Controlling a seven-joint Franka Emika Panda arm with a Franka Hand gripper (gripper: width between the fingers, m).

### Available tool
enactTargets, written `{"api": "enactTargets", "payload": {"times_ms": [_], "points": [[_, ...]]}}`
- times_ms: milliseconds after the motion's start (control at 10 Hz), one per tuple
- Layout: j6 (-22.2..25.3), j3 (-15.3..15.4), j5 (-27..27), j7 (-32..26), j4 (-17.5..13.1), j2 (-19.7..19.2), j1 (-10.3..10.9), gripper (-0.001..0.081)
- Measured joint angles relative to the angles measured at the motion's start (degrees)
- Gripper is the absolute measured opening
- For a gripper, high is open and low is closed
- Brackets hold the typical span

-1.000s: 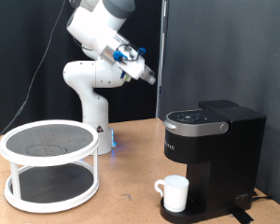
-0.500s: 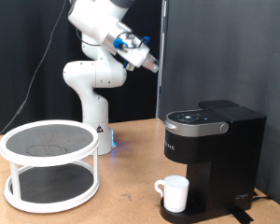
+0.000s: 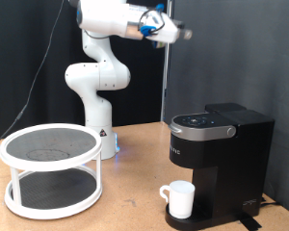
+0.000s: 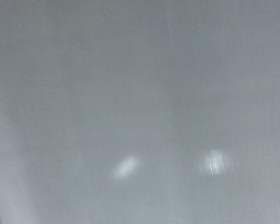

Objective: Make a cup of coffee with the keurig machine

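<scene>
Exterior view, largest first. White robot arm (image 3: 98,72) rising from its base at left of centre, bent over at the top of the frame. Black keurig machine (image 3: 220,164) standing on the wooden table (image 3: 125,207) at lower right, lid down, silver-rimmed panel on top. White two-tier round rack (image 3: 51,169) at lower left, dark mesh on the upper shelf. White cup (image 3: 180,200) upright on the machine's round drip base, under the brew head, handle turned toward the frame's left. Gripper (image 3: 180,32) high at upper centre, well above the machine and well apart from the cup, pointing toward the frame's right; fingers blurred, so cannot tell whether the jaws stand open or closed, and nothing seen between them.

Wrist view: only a pale grey, blurred surface with two faint bright spots; no machine, no cup, no rack, no fingers to make out. All positions therefore readable from the exterior view alone.
</scene>
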State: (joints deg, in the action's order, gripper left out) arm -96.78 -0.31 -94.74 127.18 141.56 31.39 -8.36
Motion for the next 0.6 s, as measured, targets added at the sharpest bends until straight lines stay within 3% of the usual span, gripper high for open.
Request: {"api": "enactTargets", "payload": {"times_ms": [100,200,400,600], "points": [[2.8,-1.2,-4.1,-0.1,-1.3,-3.0,1.0,0.0734],[1.7,-0.9,-2.3,-0.3,-1.3,-2.8,0.8,0.0734],[0.6,0.9,11.5,4.8,-2.4,-2.8,0.0,0.0734],[-2.7,3.6,25.2,5.4,-3.4,-3.2,-0.9,0.0734]]}}
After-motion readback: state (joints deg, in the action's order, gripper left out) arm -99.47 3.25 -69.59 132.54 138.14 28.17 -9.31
